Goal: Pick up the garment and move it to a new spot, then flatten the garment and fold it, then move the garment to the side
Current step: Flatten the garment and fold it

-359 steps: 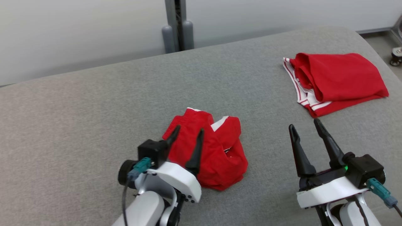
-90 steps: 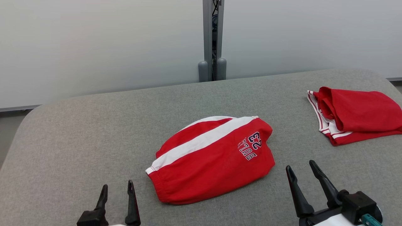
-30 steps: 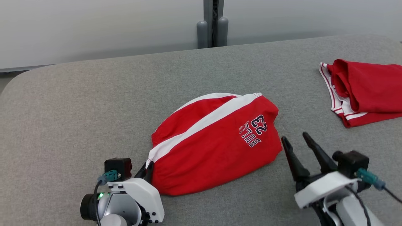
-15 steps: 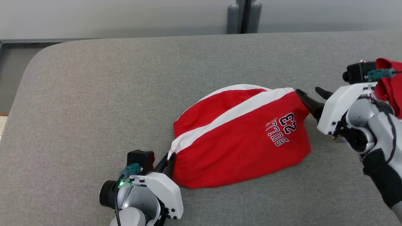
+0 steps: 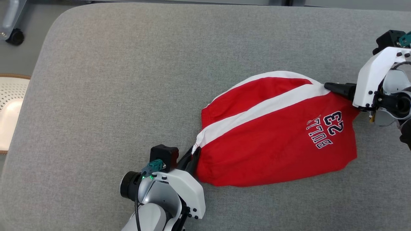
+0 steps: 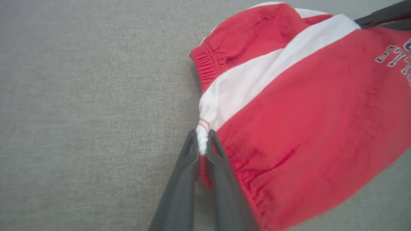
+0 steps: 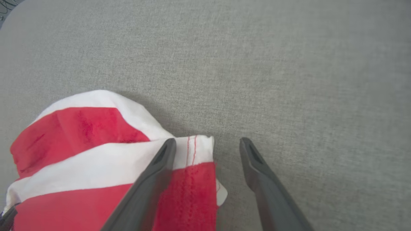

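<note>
At its waistband the garment (image 5: 276, 141) is pinched by left fingers (image 6: 179, 186); its hem lies between spread right fingers (image 7: 266, 186).

A grey padded table (image 5: 112, 80), rounded far-left corner, red shorts (image 5: 273, 150) with white stripe lying flat, right of centre.

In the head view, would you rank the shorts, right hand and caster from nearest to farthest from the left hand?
1. Shorts: pinched in the left hand.
2. Right hand: at their far corner.
3. Caster: top left, on the floor.
</note>
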